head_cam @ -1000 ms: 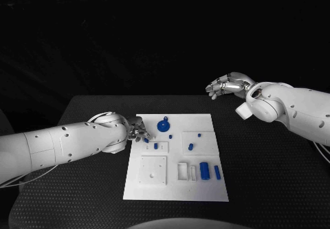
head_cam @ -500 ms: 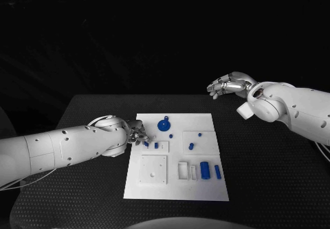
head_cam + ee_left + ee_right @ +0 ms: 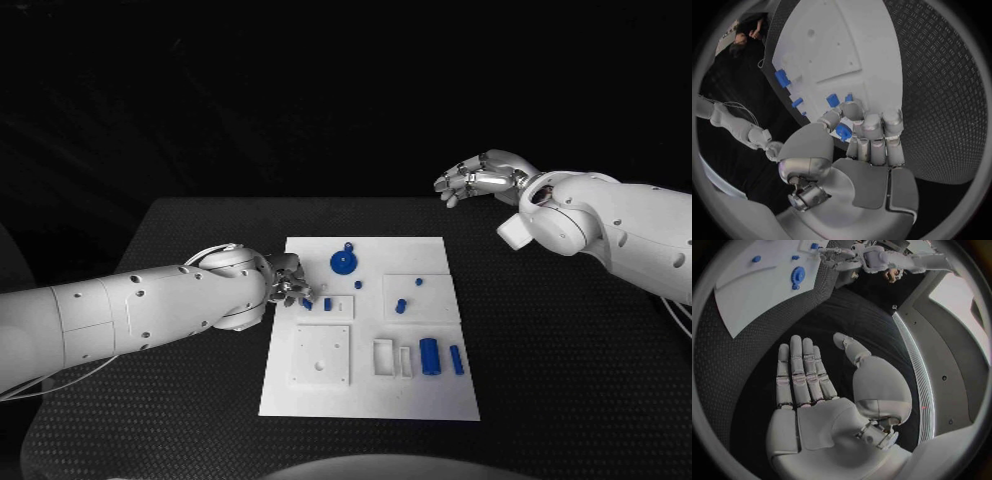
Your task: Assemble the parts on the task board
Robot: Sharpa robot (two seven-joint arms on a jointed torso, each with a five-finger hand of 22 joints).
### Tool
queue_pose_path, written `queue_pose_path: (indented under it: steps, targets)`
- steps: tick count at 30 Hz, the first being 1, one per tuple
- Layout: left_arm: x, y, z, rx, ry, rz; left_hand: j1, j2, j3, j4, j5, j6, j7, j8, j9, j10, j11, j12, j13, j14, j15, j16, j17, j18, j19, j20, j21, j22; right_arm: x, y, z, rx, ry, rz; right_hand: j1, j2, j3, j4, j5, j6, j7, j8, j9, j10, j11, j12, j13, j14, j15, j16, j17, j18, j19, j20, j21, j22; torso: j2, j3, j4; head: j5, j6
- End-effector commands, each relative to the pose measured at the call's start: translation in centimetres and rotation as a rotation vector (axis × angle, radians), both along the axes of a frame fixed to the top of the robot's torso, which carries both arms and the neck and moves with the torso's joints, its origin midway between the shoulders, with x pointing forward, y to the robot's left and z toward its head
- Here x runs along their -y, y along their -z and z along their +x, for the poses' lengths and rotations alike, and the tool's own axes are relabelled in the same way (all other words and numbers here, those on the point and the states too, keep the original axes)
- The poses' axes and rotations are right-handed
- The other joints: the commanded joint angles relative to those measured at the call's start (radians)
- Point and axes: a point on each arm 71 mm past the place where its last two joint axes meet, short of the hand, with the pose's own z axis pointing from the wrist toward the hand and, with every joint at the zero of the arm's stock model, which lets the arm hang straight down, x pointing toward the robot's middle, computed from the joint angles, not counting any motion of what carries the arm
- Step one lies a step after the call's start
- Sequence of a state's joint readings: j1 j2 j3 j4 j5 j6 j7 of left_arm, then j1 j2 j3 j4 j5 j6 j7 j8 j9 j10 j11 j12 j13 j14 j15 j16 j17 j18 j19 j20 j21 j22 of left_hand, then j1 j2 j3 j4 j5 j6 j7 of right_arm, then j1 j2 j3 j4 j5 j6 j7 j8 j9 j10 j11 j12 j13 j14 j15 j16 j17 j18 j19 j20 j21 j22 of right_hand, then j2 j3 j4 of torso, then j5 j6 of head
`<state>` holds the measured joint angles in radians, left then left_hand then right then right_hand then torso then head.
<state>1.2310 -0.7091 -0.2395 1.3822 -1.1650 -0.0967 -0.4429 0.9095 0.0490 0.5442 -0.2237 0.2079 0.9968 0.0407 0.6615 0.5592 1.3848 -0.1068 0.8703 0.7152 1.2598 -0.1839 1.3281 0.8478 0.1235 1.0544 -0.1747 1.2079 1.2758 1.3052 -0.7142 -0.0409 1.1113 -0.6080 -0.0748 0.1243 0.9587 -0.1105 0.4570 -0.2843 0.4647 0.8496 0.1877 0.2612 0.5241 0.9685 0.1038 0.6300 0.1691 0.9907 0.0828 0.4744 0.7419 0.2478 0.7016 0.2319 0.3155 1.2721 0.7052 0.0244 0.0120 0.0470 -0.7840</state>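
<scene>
Moved: nothing much; left hand (image 3: pixel 287 279) stays at task board (image 3: pixel 368 400) edge
Left hand: pinches one blue part (image 3: pixel 843 132)
Right hand (image 3: pixel 476 178): fingers apart, holding nothing
Cylinders: two (image 3: pixel 428 353), long axes toward robot

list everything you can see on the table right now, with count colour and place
table: one, black, under everything
task board: one, white, middle of the table
round part: one, blue, far end of the board
other loose parts: several, blue, scattered over the board; exact count unclear
held part: one, blue, pinched in the left hand
left hand: one, silver, at the board's left edge
right hand: one, silver, raised beyond the table's far right, fingers apart, holding nothing
</scene>
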Motion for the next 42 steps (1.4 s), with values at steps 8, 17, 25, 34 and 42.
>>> queue_pose_path:
  steps: [8, 17, 25, 34, 42]
  targets:
    - [0.03, 0.15, 0.00, -0.008, 0.008, 0.010, 0.015, 0.007, 0.010, -0.001, 0.007, 0.045, -0.039, 0.002, 0.157, 0.009, 0.001, -0.004, -0.002, 0.019, -0.021, 0.004, -0.001, 0.016, 0.005, -0.074, 0.004, -0.002, -0.12, -0.04, -0.08, 0.004, -0.012, 0.008, -0.004, -0.004, 0.004, 0.004, 0.005, 0.006, -0.002, 0.005, -0.001, 0.008, -0.001, -0.006, -0.001, -0.003, 0.004, -0.003, -0.001, 0.014, -0.005, -0.002, 0.004, 0.001, 0.000, 0.0003, -0.0008, 0.001, 0.000]
    - [0.10, 0.89, -0.34, -0.029, 0.012, 0.015, 0.015, 0.007, 0.010, -0.001, 0.007, 0.046, -0.039, 0.001, 0.158, 0.009, 0.001, -0.005, -0.002, 0.020, -0.021, 0.003, -0.002, 0.016, 0.005, -0.074, 0.004, -0.002, -0.11, 0.03, -0.12, 0.002, -0.013, 0.010, -0.005, -0.003, 0.004, 0.004, 0.006, 0.006, -0.002, 0.005, -0.001, 0.008, -0.001, -0.006, -0.001, -0.003, 0.004, -0.003, -0.001, 0.014, -0.005, -0.002, 0.004, 0.001, 0.000, -0.0006, -0.0004, -0.001, -0.002]
    - [0.15, 0.93, -0.46, -0.037, 0.018, 0.017, 0.016, 0.007, 0.010, -0.001, 0.007, 0.046, -0.039, 0.000, 0.158, 0.010, 0.001, -0.006, -0.002, 0.020, -0.021, 0.003, -0.002, 0.016, 0.005, -0.074, 0.004, -0.002, -0.13, 0.08, -0.13, -0.001, -0.014, 0.011, -0.005, -0.003, 0.003, 0.004, 0.006, 0.006, -0.002, 0.005, -0.002, 0.008, -0.001, -0.006, -0.001, -0.003, 0.004, -0.003, -0.001, 0.014, -0.006, -0.002, 0.004, 0.001, 0.000, -0.0006, -0.0001, -0.001, -0.002]
    - [0.19, 0.97, -0.59, -0.046, 0.024, 0.018, 0.016, 0.006, 0.011, -0.002, 0.007, 0.046, -0.039, -0.001, 0.158, 0.010, 0.001, -0.006, -0.002, 0.020, -0.021, 0.003, -0.002, 0.016, 0.005, -0.074, 0.004, -0.002, -0.13, 0.15, -0.13, -0.005, -0.012, 0.018, -0.006, -0.003, 0.003, 0.004, 0.006, 0.006, -0.002, 0.005, -0.002, 0.008, -0.001, -0.006, -0.001, -0.003, 0.004, -0.003, -0.001, 0.014, -0.006, -0.002, 0.004, 0.001, 0.000, -0.0010, -0.0008, -0.001, -0.002]
    - [-0.10, 1.00, -0.46, -0.045, 0.018, 0.023, 0.017, 0.006, 0.011, -0.003, 0.007, 0.047, -0.039, -0.002, 0.159, 0.010, 0.001, -0.007, -0.003, 0.020, -0.021, 0.003, -0.002, 0.016, 0.005, -0.074, 0.004, -0.002, -0.18, 0.17, -0.13, -0.008, -0.012, 0.022, -0.006, -0.003, 0.003, 0.004, 0.006, 0.006, -0.002, 0.005, -0.002, 0.008, -0.001, -0.006, -0.001, -0.003, 0.004, -0.003, -0.001, 0.014, -0.006, -0.002, 0.004, 0.001, 0.001, -0.0008, 0.0002, 0.000, -0.002]
